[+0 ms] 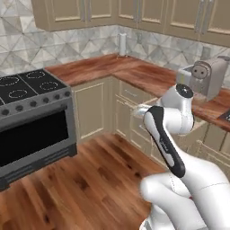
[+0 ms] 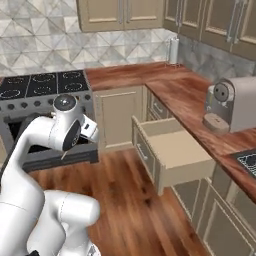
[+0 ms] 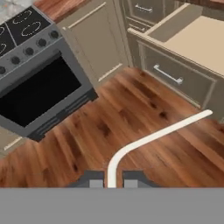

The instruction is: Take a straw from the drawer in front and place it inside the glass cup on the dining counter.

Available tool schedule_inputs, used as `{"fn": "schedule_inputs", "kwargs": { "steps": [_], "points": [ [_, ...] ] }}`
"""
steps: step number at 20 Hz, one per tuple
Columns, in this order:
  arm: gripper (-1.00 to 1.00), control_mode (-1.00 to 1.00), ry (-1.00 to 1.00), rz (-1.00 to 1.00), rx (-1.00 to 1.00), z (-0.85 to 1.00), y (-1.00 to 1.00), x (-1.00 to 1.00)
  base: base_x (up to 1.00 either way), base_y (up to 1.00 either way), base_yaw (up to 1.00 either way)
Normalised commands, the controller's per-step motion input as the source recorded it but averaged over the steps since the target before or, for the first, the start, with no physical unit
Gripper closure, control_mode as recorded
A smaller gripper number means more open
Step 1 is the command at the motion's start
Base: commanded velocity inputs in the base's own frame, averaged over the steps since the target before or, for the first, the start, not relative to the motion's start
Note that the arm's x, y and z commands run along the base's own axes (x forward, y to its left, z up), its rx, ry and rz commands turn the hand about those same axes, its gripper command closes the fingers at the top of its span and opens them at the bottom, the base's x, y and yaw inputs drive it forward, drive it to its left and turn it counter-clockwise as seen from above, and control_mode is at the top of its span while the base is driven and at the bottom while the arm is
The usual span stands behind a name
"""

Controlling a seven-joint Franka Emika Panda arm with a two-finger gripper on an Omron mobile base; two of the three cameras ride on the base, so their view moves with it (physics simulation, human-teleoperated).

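From behind the arm on its left, we look forward and down across the wood floor (image 1: 81, 184) toward the kitchen corner, with the stove (image 1: 33, 119) at our left and the coffee machine (image 1: 207, 76) at far right; the arm's elbow stands close and blocks much of the lower right. From behind on the right, we face the same corner, seeing the stove (image 2: 45, 87), the coffee machine (image 2: 235, 105) and the open drawer (image 2: 172, 152) at middle distance. The hand camera looks down, tilted, at the floor (image 3: 87, 140) from what seems a fair height. All three share the stove (image 3: 37, 83), and two show the drawer (image 3: 192, 48).
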Motion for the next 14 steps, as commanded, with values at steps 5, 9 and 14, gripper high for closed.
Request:
{"fn": "schedule_inputs", "kwargs": {
  "steps": [5,9,14],
  "points": [
    [1.00,1.00,0.00,0.00,0.00,0.00,0.00,0.00,0.00,0.00,0.77],
    [1.00,1.00,0.00,0.00,0.00,0.00,0.00,0.00,0.00,0.00,0.74],
    [1.00,1.00,0.00,0.00,0.00,0.00,0.00,0.00,0.00,0.00,0.71]
  ]
}}
